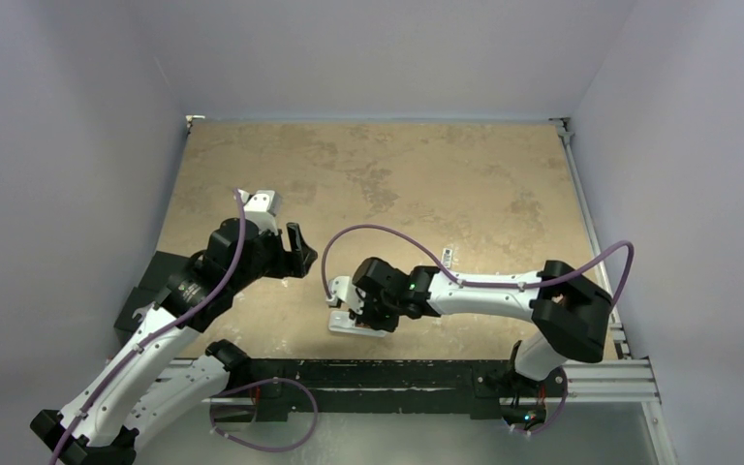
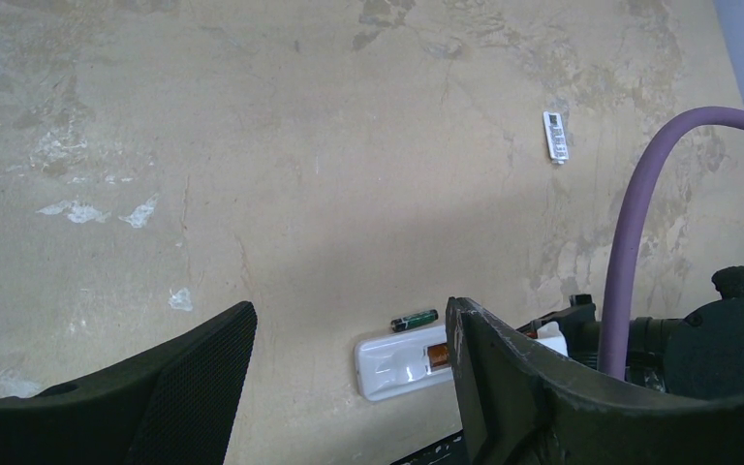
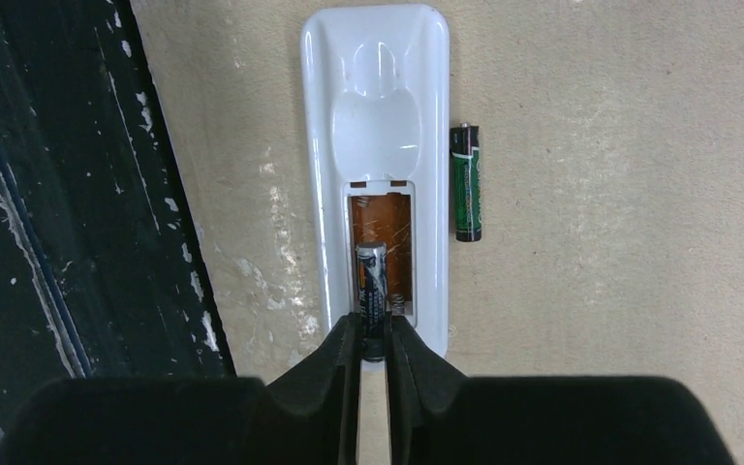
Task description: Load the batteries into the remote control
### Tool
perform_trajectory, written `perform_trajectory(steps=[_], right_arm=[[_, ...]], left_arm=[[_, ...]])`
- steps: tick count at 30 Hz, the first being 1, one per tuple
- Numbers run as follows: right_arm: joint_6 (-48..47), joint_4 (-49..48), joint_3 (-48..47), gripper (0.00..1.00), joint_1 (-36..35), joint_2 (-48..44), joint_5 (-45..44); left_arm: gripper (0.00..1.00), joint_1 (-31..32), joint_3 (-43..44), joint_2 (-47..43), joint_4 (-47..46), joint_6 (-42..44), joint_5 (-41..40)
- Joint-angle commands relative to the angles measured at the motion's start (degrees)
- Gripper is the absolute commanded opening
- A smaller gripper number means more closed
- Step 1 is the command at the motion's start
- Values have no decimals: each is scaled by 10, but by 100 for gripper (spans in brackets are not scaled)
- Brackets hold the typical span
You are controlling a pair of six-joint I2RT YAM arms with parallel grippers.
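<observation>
The table [image 1: 397, 174] has a tan, mottled top with pale scuffs, and a black rail [image 3: 77, 194] runs along its near edge. Close to that rail, around the middle, the white remote control [image 3: 373, 97] lies back-up. A green loose battery [image 3: 466, 182] lies parallel just beside its far side, not touching. A small white oblong piece [image 1: 448, 257] lies farther back and to the right.

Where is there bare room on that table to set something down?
The far half of the table is bare, from the back wall down to the small white piece and the left gripper. Crowded: the near middle, where the right gripper pinches a battery at the remote control, the other battery lying alongside.
</observation>
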State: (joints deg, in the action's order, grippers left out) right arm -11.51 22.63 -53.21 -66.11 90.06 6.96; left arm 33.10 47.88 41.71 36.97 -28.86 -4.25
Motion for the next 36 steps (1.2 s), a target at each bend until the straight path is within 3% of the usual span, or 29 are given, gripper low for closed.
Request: perform_trajectory(steps=[1,14,36], right_arm=[[5,3,-21,19,-6,12,-9],[9,8,-35,29,-12,25,-13],[13,-9,-47,31,-20,36,-12]], left_arm=[[71,-4,-3,-6,-20,11,6],[71,-6,-4,-8,-22,12,7],[71,-12,-4,-5,-24,14,14]])
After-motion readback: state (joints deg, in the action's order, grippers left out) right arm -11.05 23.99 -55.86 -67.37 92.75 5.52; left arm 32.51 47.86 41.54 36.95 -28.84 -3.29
